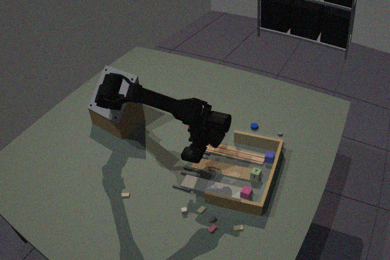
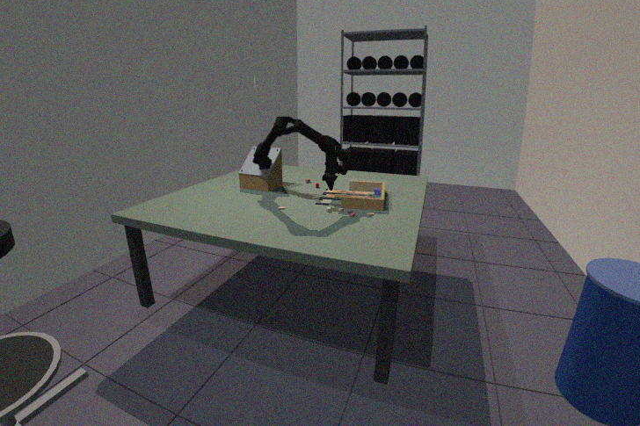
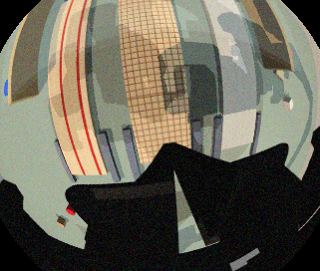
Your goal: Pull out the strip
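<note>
The green cube with a T (image 1: 255, 173) sits on the far end of the grid-patterned strip (image 1: 240, 172) (image 3: 149, 60). A blue cube (image 1: 269, 156) is at the far end of the red-striped strip (image 1: 242, 153) (image 3: 71, 115). A pink cube (image 1: 246, 192) is at the far end of the plain pale strip (image 1: 188, 181) (image 3: 238, 130). My gripper (image 1: 192, 157) (image 2: 330, 188) (image 3: 168, 147) is shut and empty, pointing down over the near end of the grid strip. Its tips cover part of that end in the wrist view; whether they touch it cannot be told.
A wooden tray wall (image 1: 271, 175) (image 2: 361, 201) surrounds the strips on three sides. Dark guide rails (image 1: 181, 188) (image 3: 110, 156) flank their near ends. A white block (image 1: 184, 210) (image 3: 288, 104), a red block (image 1: 212, 228) and a blue disc (image 1: 254, 126) lie outside the tray.
</note>
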Motion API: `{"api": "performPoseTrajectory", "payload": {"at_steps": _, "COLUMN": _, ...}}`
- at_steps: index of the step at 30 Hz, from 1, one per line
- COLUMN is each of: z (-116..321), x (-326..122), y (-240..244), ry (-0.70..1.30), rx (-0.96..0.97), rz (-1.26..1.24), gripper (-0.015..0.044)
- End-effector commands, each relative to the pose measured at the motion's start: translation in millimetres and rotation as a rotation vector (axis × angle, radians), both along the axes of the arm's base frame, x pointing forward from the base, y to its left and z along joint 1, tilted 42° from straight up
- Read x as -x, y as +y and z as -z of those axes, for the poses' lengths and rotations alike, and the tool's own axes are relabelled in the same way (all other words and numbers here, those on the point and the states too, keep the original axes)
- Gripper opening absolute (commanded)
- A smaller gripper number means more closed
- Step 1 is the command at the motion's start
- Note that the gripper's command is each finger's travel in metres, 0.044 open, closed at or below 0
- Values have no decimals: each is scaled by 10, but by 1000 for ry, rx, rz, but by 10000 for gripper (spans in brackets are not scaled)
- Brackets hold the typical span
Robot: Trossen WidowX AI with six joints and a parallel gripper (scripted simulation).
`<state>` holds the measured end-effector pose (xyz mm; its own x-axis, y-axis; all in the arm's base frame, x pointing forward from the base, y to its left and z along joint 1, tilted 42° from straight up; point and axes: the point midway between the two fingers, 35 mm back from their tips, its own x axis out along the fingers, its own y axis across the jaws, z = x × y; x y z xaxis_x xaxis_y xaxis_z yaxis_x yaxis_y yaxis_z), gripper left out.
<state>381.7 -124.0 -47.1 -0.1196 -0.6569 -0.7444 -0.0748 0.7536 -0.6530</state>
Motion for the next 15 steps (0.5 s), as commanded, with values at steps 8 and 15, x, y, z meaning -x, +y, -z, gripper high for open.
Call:
{"api": "performPoseTrajectory", "payload": {"at_steps": 8, "z": 142, "x": 32, "y": -120, "ry": 5, "rx": 4, "rz": -1, "gripper": 0}}
{"api": "performPoseTrajectory", "payload": {"at_steps": 15, "z": 221, "x": 51, "y": -182, "ry": 5, "rx": 5, "rz": -1, "gripper": 0}}
